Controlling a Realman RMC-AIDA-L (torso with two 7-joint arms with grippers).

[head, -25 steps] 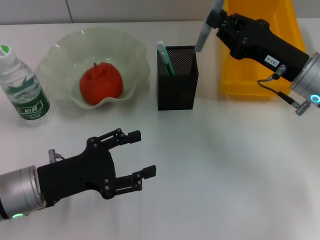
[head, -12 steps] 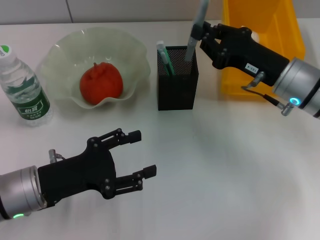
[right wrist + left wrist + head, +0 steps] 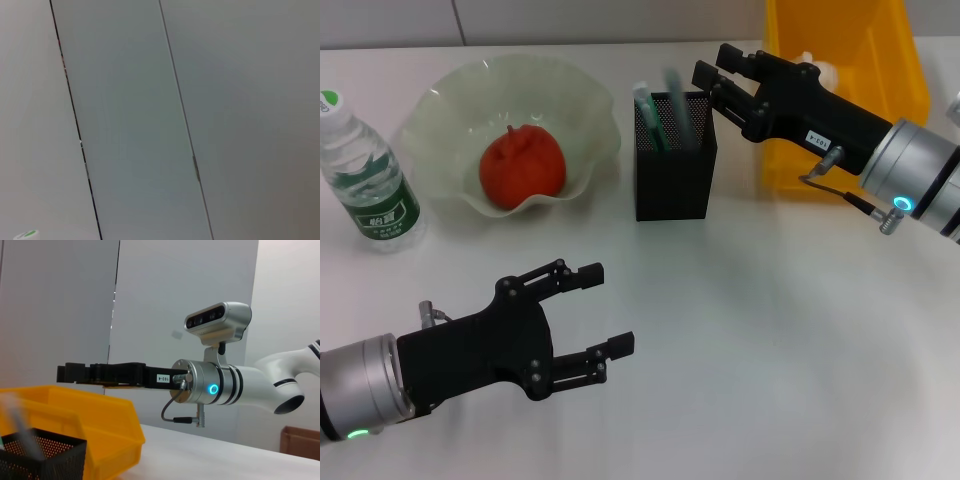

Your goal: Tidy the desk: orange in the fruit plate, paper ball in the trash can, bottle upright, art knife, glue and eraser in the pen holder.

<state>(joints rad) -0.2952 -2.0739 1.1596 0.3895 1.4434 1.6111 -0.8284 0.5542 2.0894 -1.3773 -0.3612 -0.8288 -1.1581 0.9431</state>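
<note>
Hovering, right gripper (image 3: 712,78): it hangs just above the far right corner of the pen holder (image 3: 672,165), fingers nearly closed and holding nothing; its arm reaches in across the front of the trash can (image 3: 890,60).
Right gripper, left wrist view (image 3: 67,374): seen side-on above the yellow bin's (image 3: 75,415) rim, black fingers level.
Pen holder contents: 2 slim things stand in it, a teal-tipped one (image 3: 647,115) leaning at the left wall and a blurred grey-blue one (image 3: 678,105) near the middle; which is the knife and which the glue I cannot tell.
Left gripper (image 3: 602,309): low over the near part of the desk (image 3: 770,330), well apart from everything, fingers spread wide and empty.
Orange (image 3: 522,166): lying inside the fruit plate (image 3: 450,105), at its middle.
Bottle (image 3: 367,180): upright at the desk's far left, just beside the plate.
Paper ball (image 3: 820,70): a white wad shows in the trash can, partly hidden behind the right arm.
Eraser: not visible in any view.
</note>
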